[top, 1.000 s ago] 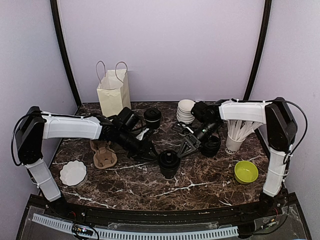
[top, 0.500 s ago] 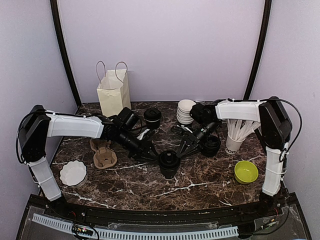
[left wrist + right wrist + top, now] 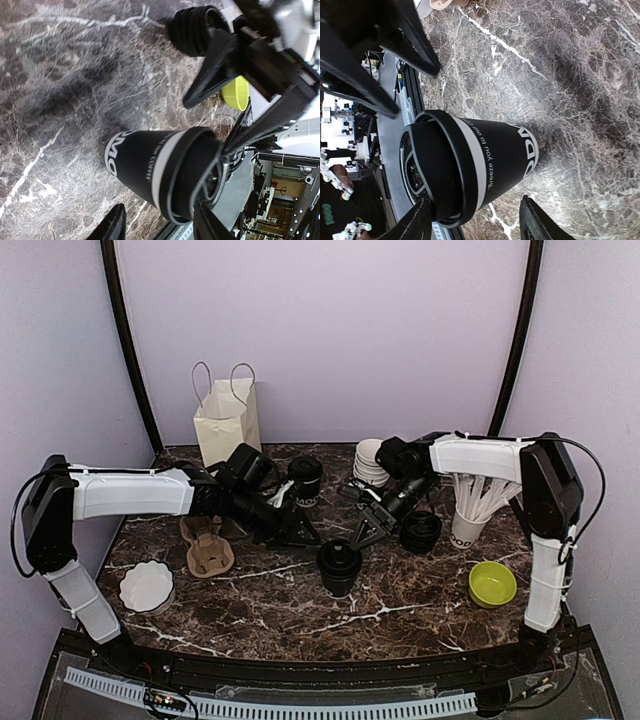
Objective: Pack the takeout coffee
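A takeout coffee cup (image 3: 340, 566) with a black lid stands at the table's middle. It fills the left wrist view (image 3: 150, 167) and the right wrist view (image 3: 485, 160). My left gripper (image 3: 303, 536) is open just to its left, its fingers (image 3: 114, 226) short of the cup and not touching it. My right gripper (image 3: 362, 533) is open just to its right, its fingers (image 3: 538, 221) also apart from the cup. A second lidded cup (image 3: 305, 478) stands behind, near the paper bag (image 3: 226, 422).
A brown cup carrier (image 3: 205, 546) and a white bowl (image 3: 147, 585) lie at the left. Stacked black lids (image 3: 421, 530), white lids (image 3: 370, 462), a cup of white sticks (image 3: 470, 508) and a green bowl (image 3: 492, 583) stand at the right.
Both grippers were closed in against the middle cup; they have since opened wider and drawn back a little. The cup stays standing in place.
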{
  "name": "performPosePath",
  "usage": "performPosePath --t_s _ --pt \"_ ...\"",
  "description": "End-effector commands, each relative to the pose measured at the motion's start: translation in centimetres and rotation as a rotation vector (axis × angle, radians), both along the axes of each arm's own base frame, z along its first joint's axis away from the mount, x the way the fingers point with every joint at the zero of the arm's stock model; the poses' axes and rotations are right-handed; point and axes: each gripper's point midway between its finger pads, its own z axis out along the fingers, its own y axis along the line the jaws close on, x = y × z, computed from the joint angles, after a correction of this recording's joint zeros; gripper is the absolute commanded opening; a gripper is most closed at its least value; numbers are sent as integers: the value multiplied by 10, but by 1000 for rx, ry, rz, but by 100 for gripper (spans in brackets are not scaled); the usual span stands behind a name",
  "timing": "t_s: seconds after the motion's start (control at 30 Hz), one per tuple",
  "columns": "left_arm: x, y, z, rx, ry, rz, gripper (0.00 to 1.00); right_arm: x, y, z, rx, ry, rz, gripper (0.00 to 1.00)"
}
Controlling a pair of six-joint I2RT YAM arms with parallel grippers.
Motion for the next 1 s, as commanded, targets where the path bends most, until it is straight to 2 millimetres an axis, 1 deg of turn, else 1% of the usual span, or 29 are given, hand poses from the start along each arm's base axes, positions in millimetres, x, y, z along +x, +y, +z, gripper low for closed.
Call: performPosePath --t_s 0.0,0.07,0.2,0.3,0.37,0.47,0.57,0.77,0.97 --pt "8 -2 41 -63 -106 24 50 3 -2 12 7 -89 20 62" --pt "9 0 42 -47 -115 28 52 3 -3 13 4 -95 20 62" --pt "4 5 37 -22 -132 5 55 0 -4 17 17 -99 26 64" --pt "7 8 35 -1 -177 -6 57 -3 -4 25 41 -104 43 65" --pt "13 7 36 4 -207 -9 57 -5 -4 29 58 -111 52 66" --pt "21 -1 40 -4 -228 -18 57 -9 -7 29 53 -117 56 66" --pt "27 -11 42 -24 -241 -35 57 -12 -13 22 29 -124 49 66" --pt "38 -26 41 -50 -251 -60 56 -16 -19 11 -3 -126 46 59" --pt "39 -28 36 -47 -247 -70 54 -15 -16 9 3 -110 48 51"
